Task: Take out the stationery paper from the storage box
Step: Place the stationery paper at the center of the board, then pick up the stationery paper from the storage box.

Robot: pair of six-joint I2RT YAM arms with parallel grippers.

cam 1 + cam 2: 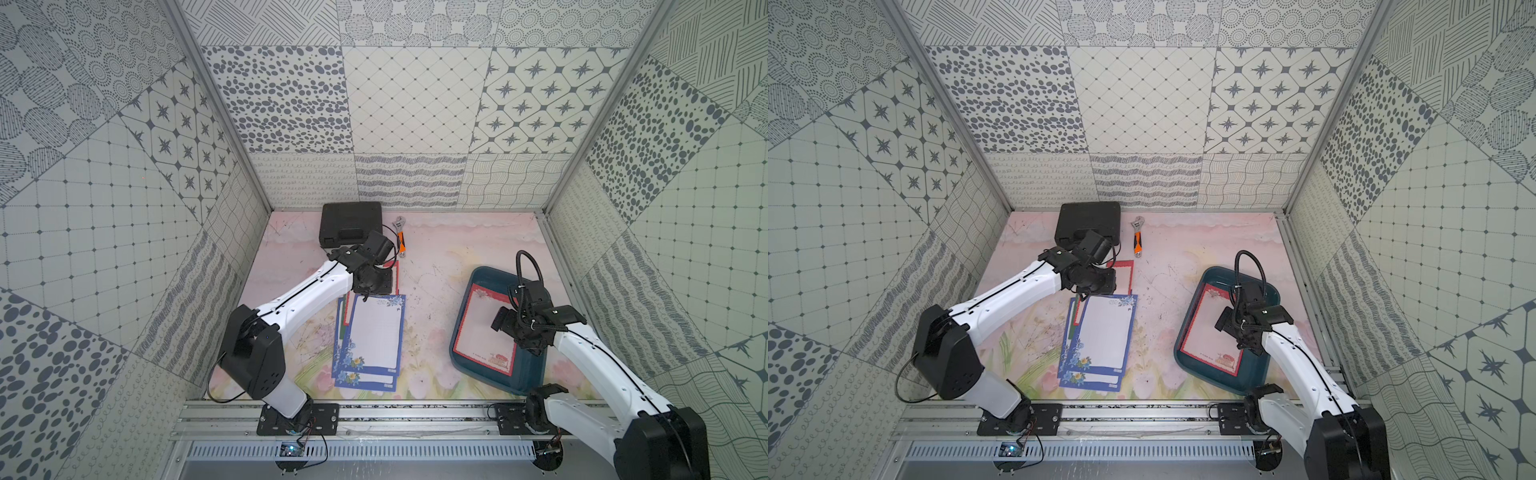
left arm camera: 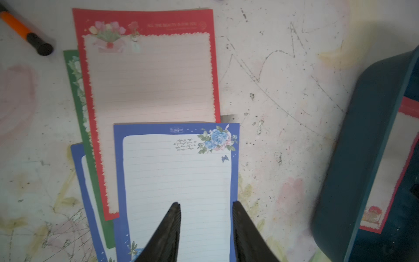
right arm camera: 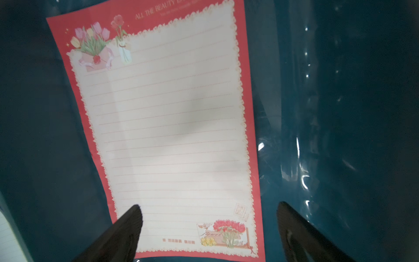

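Note:
The storage box point(image 1: 530, 374) point(image 1: 1256, 374) is a dark teal tray at the right of the table. One red-bordered stationery paper sheet point(image 1: 478, 328) point(image 3: 167, 127) lies flat inside it. My right gripper point(image 3: 208, 204) hangs open over that sheet's near end, one finger above the paper and the other above the tray floor point(image 3: 340, 113). Several sheets lie in a loose pile at mid-table, with a blue-bordered one point(image 1: 376, 328) point(image 2: 176, 172) on top and a red one point(image 2: 149, 79) and a green one point(image 2: 76, 90) under it. My left gripper point(image 2: 206, 203) point(image 1: 368, 289) hovers open above the blue sheet with nothing in it.
A black tool case point(image 1: 351, 226) stands at the back left, close behind the left wrist. An orange-handled wrench point(image 1: 401, 239) lies beside it. Patterned walls enclose the table on three sides. The arms' mounting rail point(image 1: 415, 411) runs along the front.

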